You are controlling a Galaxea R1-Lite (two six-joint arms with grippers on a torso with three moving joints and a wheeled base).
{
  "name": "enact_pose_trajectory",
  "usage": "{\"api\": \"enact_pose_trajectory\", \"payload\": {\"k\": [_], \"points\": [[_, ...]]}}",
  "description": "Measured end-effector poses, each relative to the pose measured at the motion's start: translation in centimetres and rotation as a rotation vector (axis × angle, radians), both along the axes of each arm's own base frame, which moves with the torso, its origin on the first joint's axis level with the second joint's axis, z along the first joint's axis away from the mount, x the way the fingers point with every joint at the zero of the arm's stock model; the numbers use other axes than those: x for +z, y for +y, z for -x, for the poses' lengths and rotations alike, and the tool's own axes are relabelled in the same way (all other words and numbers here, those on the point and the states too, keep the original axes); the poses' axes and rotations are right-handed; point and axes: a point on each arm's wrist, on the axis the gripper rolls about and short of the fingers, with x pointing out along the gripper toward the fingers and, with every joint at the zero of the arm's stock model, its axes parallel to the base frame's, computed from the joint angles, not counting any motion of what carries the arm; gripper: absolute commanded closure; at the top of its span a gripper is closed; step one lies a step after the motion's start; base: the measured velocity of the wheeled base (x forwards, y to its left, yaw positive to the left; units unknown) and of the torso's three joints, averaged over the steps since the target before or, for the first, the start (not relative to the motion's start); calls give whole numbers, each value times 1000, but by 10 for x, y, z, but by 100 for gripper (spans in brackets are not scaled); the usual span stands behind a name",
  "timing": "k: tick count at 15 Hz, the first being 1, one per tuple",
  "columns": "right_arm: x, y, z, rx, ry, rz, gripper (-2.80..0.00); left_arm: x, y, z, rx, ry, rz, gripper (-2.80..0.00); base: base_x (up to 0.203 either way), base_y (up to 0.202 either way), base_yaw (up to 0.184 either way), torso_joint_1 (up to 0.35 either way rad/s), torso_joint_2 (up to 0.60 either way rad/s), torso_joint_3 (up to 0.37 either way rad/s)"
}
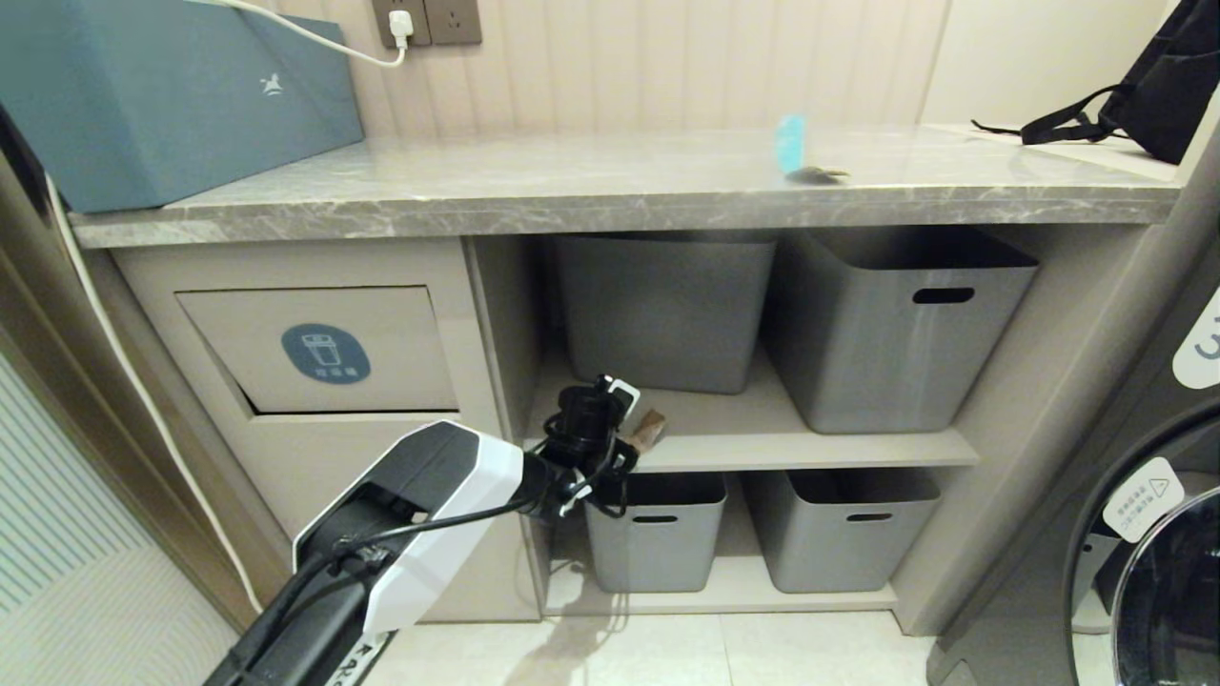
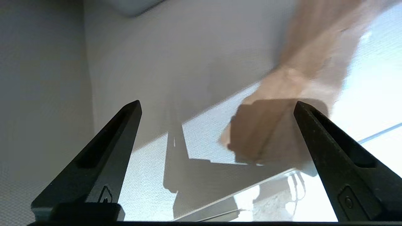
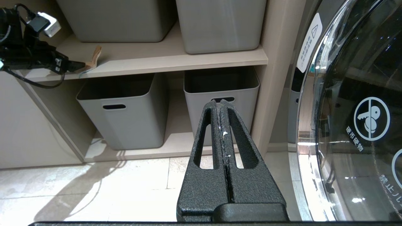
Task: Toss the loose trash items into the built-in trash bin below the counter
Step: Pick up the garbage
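The left gripper (image 1: pixel 637 440) reached onto the middle shelf (image 1: pixel 762 433), its jaws spread wide around a brown cardboard scrap (image 1: pixel 648 431) lying at the shelf's front edge, not clamped on it. Another scrap (image 1: pixel 790 143), cyan side showing, stood on the counter (image 1: pixel 572 186). The trash bin flap (image 1: pixel 319 348) sat at left. The right gripper (image 3: pixel 221 105) hung closed and empty near the washing machine (image 3: pixel 355 110).

Four grey tubs (image 1: pixel 886 333) fill the shelves; a teal box (image 1: pixel 172 95) sits on the counter (image 1: pixel 572 191).
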Motion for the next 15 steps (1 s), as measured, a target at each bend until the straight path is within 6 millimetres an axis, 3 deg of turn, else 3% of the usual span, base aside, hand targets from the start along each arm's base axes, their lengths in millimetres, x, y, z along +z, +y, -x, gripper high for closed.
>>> {"api": "enact_pose_trajectory", "payload": {"k": [4, 8, 12, 15], "points": [[0, 0, 0, 0, 0, 0, 0, 21, -1, 0, 4, -41, 35, -280, 0, 0, 0, 0, 0, 0], [0, 0, 0, 0, 0, 0, 0, 70, -12, 20, -32, -82, 85, -280, 0, 0, 0, 0, 0, 0], [0, 0, 0, 0, 0, 0, 0, 96, 1, 67, -64, 15, 87, -280, 0, 0, 0, 0, 0, 0], [0, 0, 0, 0, 0, 0, 0, 113, 34, 120, -96, 118, 66, -280, 0, 0, 0, 0, 0, 0]]}}
